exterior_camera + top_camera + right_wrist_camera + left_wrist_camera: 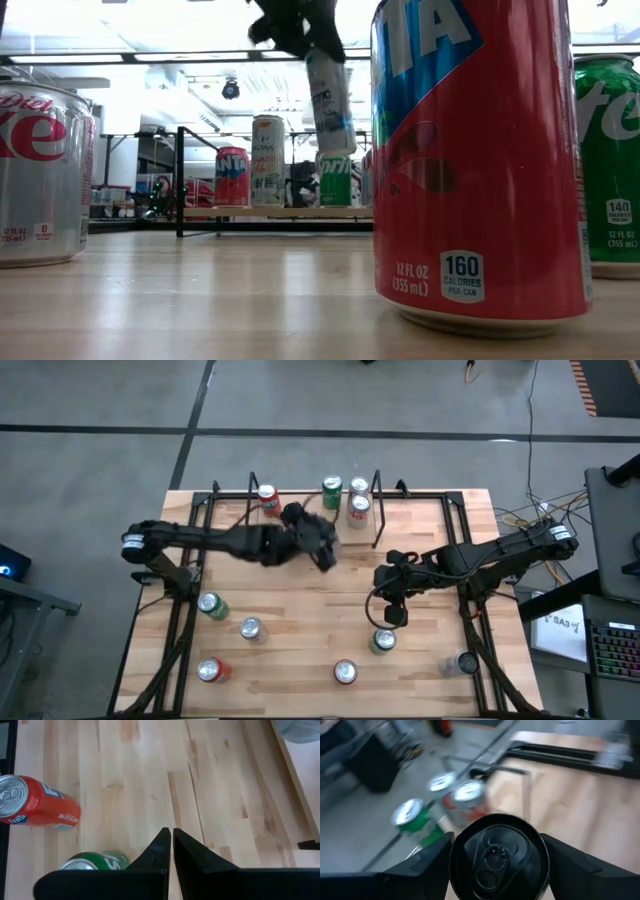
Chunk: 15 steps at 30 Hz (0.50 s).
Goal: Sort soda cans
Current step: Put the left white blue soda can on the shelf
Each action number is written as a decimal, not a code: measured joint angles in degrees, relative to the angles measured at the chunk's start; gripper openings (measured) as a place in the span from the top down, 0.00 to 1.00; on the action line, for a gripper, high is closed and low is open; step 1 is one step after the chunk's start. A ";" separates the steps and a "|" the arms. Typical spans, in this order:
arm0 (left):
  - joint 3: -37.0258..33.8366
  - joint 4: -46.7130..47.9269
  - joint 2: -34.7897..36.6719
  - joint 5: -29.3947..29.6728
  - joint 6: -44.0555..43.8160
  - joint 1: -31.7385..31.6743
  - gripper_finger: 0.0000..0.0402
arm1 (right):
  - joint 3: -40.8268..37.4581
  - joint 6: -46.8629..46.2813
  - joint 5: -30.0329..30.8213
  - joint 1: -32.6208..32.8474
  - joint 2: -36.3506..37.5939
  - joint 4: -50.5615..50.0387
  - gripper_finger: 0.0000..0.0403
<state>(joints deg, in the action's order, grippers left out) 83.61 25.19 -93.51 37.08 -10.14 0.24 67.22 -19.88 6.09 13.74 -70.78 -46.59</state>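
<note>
the wooden table (300, 650) carries soda cans (250, 628) scattered near and a cluster (357, 510) at the far edge. the left gripper (495, 865) grasps a black-topped can (498, 857), lifted, long axis tilted, cluster just beyond. the right gripper (171, 842) hovers clenched, empty. labels: "diet coke", "fanta", "sprite", "12 fl oz", "160 calories".

The table (300, 610) is pale wooden planking with visible grain and a smooth, faintly sheened finish. The soda cans (345, 672) are glossy printed metal with bright silver tops, and the can (499, 857) between the left gripper (497, 865)'s matt black fingers has a dark, shiny lid.
</note>
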 joint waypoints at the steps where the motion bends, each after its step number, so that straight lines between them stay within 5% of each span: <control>1: -0.02 0.40 -0.11 0.48 -1.68 -1.18 0.40 | 0.00 0.02 0.00 0.00 0.00 0.14 0.97; 15: -0.95 0.85 -0.81 1.30 -10.78 -6.06 0.40 | -0.26 2.01 0.23 0.00 0.00 0.21 0.97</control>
<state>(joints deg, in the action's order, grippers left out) 82.67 26.04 -94.32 38.37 -20.92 -5.82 66.96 -17.87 6.31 13.74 -70.78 -46.38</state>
